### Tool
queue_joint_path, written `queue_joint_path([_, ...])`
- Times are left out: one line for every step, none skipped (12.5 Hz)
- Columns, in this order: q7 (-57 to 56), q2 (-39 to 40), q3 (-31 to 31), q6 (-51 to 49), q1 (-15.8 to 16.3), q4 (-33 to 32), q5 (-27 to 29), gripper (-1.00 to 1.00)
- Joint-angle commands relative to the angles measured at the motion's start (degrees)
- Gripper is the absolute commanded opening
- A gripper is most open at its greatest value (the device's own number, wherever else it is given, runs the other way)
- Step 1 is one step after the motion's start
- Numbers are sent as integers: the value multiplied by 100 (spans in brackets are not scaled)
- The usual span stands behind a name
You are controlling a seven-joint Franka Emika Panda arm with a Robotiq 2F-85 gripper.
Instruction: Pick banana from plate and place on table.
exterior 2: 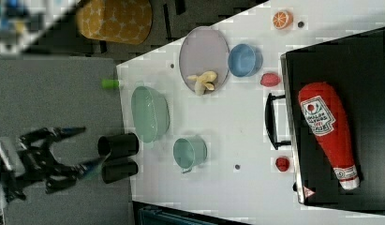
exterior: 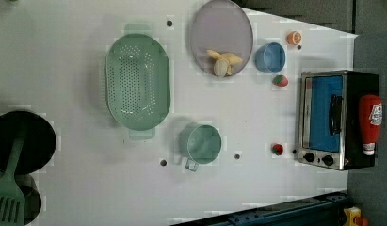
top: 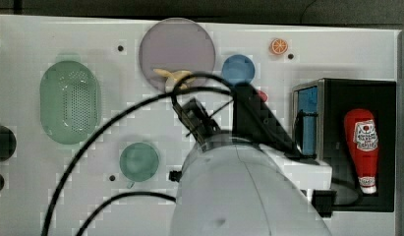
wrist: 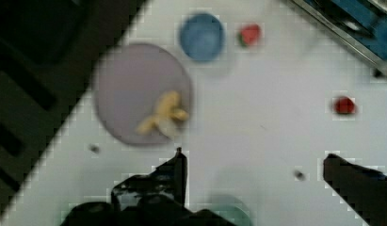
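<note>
End effector (wrist: 254,162) with its two dark fingers (wrist: 174,172) spread wide apart and holding nothing, seen in the wrist view above the white tabletop (exterior: 257,117), apart from the banana (wrist: 162,114). Banana, small and pale yellow-cream, lies on the lilac-grey plate (exterior: 219,28), close to the plate's rim on the side that faces the green cup (exterior: 203,143); in the left view it sits at the plate's lower edge, in the right view at the plate's lower edge as well. Plate rests on the tabletop near its far edge in the top view; a blue bowl (exterior: 270,57) stands just beside it, at the left view's right, and a red strawberry (exterior: 280,80) lies near the bowl. An orange slice (exterior: 294,37) lies farther toward the tabletop's corner. At the left view's left of the plate sits an oval green perforated basket (exterior: 137,82), with the green cup below the plate and well apart from it. A second small red object (exterior: 277,149) lies near a toaster oven (exterior: 323,117) at the left view's right, and a red ketchup bottle (exterior: 371,122) lies on top of the oven. In the top view the white arm (top: 239,191) with black cables (top: 116,123) reaches across the tabletop toward the plate.
</note>
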Motion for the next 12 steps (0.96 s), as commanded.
queue_joint_path([253, 1059, 319, 339, -4, -215, 11, 100])
queue_joint_path([253, 1359, 378, 588, -3, -214, 10, 100])
queue_joint_path([259, 1673, 412, 851, 0, -198, 11, 100])
queue_joint_path([264, 2001, 431, 1195, 2, -152, 10, 100])
queue_joint_path([273, 2327, 433, 1475, 2, -124, 11, 100])
queue_joint_path([281, 2647, 434, 1802, 2, -91, 10, 100])
queue_joint_path([288, 2962, 436, 2107, 2, -61, 10, 100])
queue_joint_path([289, 3270, 442, 2396, 4, -50, 10, 100])
queue_joint_path([292, 3565, 448, 2662, 8, -38, 10, 100])
queue_joint_path([328, 3847, 452, 2930, 14, -5, 10, 100])
queue_joint_path([484, 4110, 452, 3161, 27, 47, 8, 100])
queue_joint_path([800, 4356, 453, 3303, 50, 124, 5, 100])
